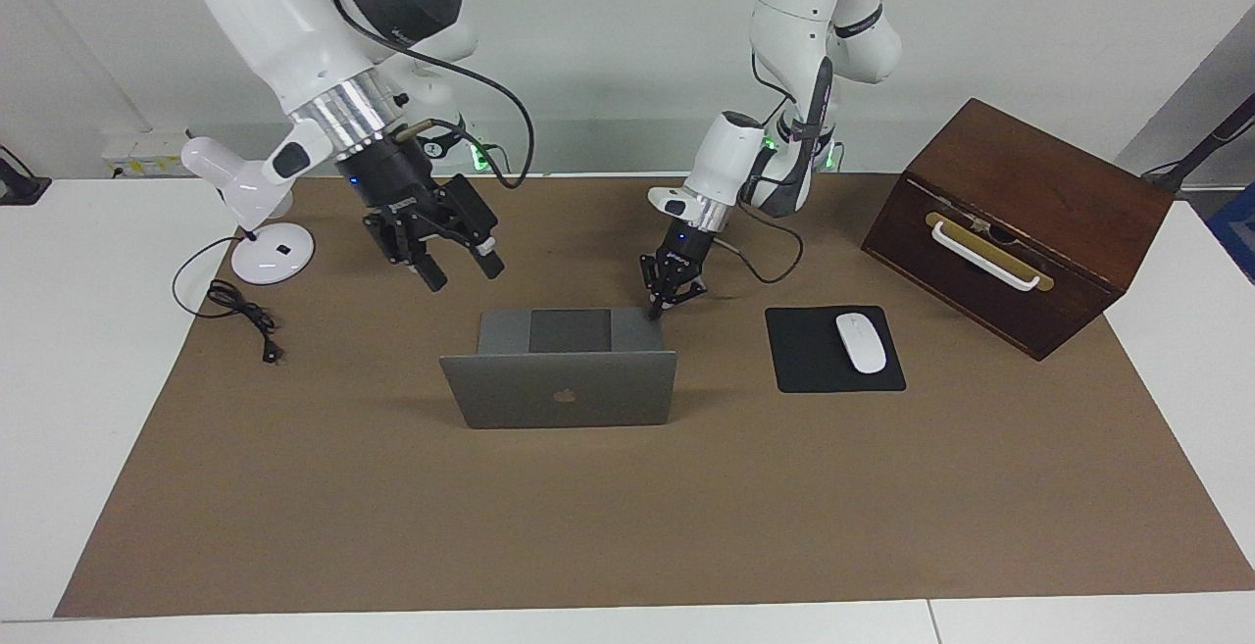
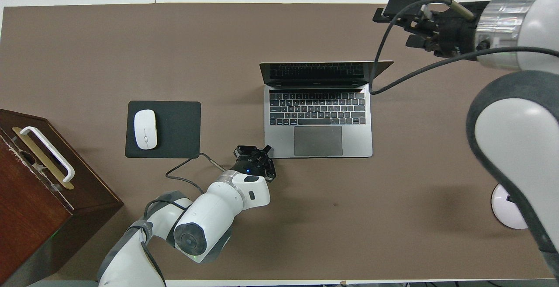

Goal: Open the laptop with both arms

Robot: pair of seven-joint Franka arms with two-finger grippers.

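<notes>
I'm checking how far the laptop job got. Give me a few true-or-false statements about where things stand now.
1. The laptop stands open. True.
2. The right gripper grips the lid. False: it hangs open in the air, off the laptop.
3. The left gripper is shut at a corner of the laptop's base. True.
4. The mouse lies on the bare mat. False: it lies on the mouse pad.

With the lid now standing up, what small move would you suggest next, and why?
Probably lift the left gripper straight up off the corner of the thin silver-grey laptop. The lid stands open, showing the dark keyboard, and the right gripper hangs open in the air, off the lid, so holding the base down seems no longer needed.
</notes>
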